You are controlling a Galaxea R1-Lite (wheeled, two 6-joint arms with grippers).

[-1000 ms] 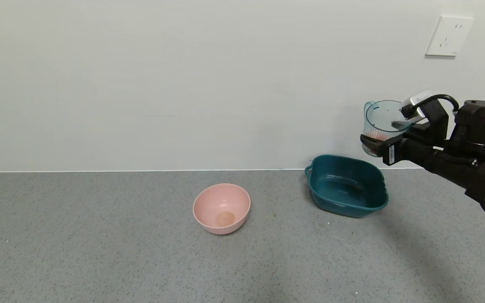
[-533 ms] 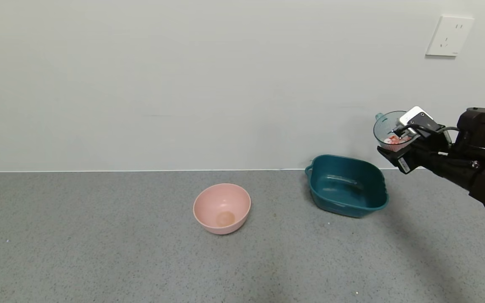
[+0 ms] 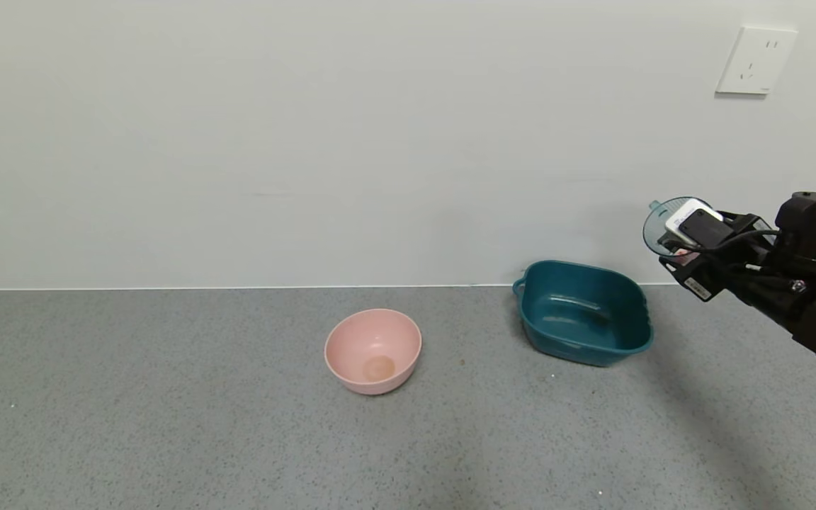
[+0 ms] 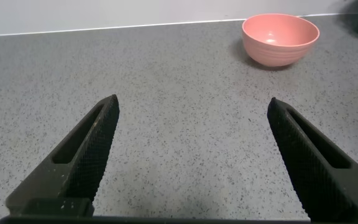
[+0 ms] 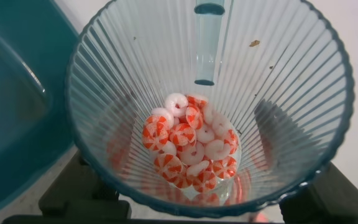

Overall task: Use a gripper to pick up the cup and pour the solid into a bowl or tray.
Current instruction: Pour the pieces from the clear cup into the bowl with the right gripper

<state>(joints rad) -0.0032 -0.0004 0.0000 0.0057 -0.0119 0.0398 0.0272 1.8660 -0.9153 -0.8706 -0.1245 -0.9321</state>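
Note:
My right gripper is shut on the ribbed blue-green cup and holds it in the air at the far right, above and to the right of the dark teal tub. The wrist hides much of the cup in the head view. In the right wrist view the cup fills the picture, with the white and orange-red pieces heaped at its bottom and the tub beside it. My left gripper is open and empty over the table.
A round pink bowl stands mid-table, left of the tub, and shows far off in the left wrist view. The grey speckled counter ends at a white wall with a socket.
My right gripper with the cup has moved to the right and lower, away from above the tub's far right corner. The cup has turned, so the wrist covers more of it. Bowl and tub have not moved.

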